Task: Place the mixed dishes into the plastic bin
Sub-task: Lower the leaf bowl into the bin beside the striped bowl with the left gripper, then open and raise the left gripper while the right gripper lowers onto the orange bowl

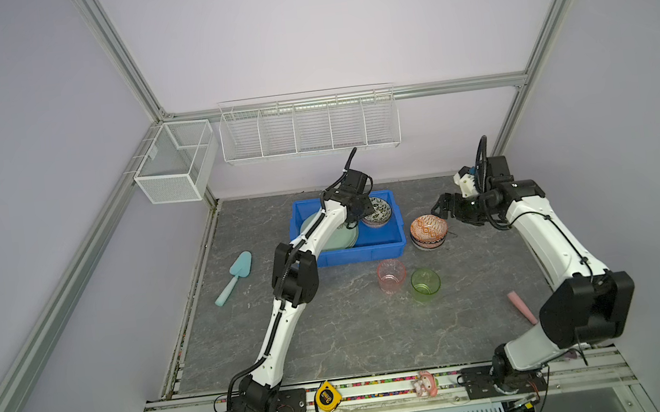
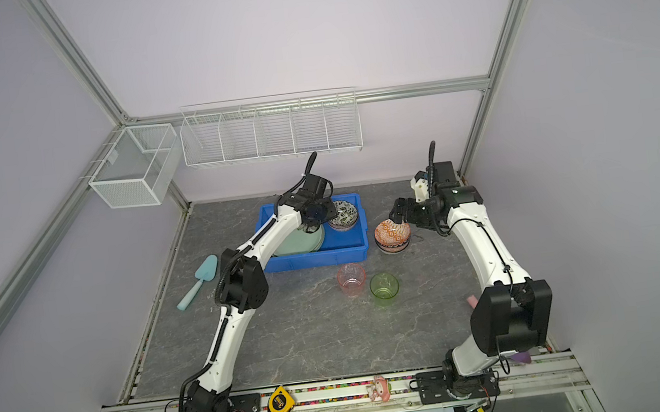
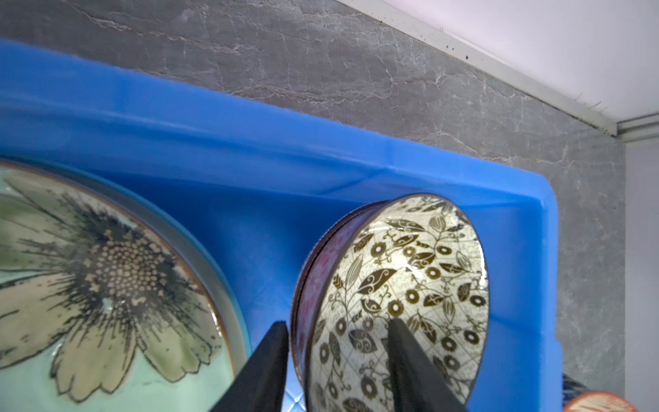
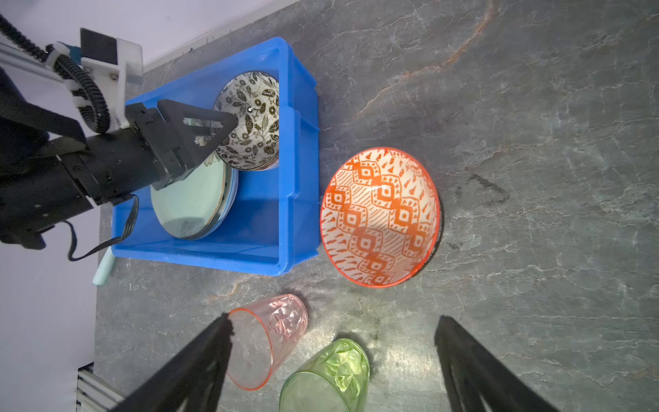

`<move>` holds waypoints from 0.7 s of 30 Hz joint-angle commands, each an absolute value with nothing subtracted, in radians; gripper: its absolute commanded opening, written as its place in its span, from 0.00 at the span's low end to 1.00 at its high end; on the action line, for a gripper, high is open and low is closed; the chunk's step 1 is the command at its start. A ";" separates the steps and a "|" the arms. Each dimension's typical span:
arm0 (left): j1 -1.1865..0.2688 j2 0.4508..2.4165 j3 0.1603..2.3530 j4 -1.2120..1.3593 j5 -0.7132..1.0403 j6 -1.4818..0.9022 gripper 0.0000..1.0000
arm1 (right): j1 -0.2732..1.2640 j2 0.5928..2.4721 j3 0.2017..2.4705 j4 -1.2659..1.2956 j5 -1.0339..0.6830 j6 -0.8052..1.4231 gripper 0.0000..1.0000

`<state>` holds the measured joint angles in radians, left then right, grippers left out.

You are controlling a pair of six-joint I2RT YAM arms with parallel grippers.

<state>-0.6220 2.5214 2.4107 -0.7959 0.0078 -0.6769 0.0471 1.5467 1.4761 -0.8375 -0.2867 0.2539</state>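
Note:
The blue plastic bin [image 1: 360, 256] [image 2: 315, 261] holds a pale green flower plate [image 3: 89, 285] [image 4: 189, 199] on a stack. Beside the stack sits a black-and-cream leaf-patterned bowl [image 1: 379, 210] [image 3: 410, 285] [image 4: 249, 121]. My left gripper [image 3: 337, 323] [image 1: 363, 216] is open astride that bowl's rim, one finger inside, one outside with a small gap. An orange patterned bowl [image 1: 428, 228] [image 4: 379, 214] stands on the table right of the bin. A pink cup [image 1: 391, 276] [image 4: 264, 339] and a green cup [image 1: 425, 284] [image 4: 328, 378] stand in front. My right gripper [image 4: 333, 318] [image 1: 439, 206] hangs open and empty near the orange bowl.
A teal scoop [image 1: 235, 275] lies left of the bin. A pink handle [image 1: 520, 306] shows beside the right arm. White wire baskets [image 1: 309, 127] [image 1: 175, 160] hang on the back and left walls. A yellow tape measure [image 1: 326, 396] sits on the front rail.

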 commanded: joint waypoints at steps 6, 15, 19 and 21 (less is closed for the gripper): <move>-0.632 2.461 2.448 -0.847 0.017 -0.645 0.78 | 0.040 1.563 1.497 -0.879 -0.257 0.246 0.91; -0.638 2.339 2.411 -0.860 -0.010 -0.593 0.91 | 0.040 1.647 1.553 -0.986 -0.115 0.251 0.95; -0.638 2.204 2.273 -0.791 -0.025 -0.577 0.91 | 0.041 1.695 1.588 -1.015 -0.098 0.250 1.00; -0.638 2.117 2.162 -0.733 -0.041 -0.561 0.91 | 0.046 1.715 1.602 -1.018 -0.084 0.246 0.97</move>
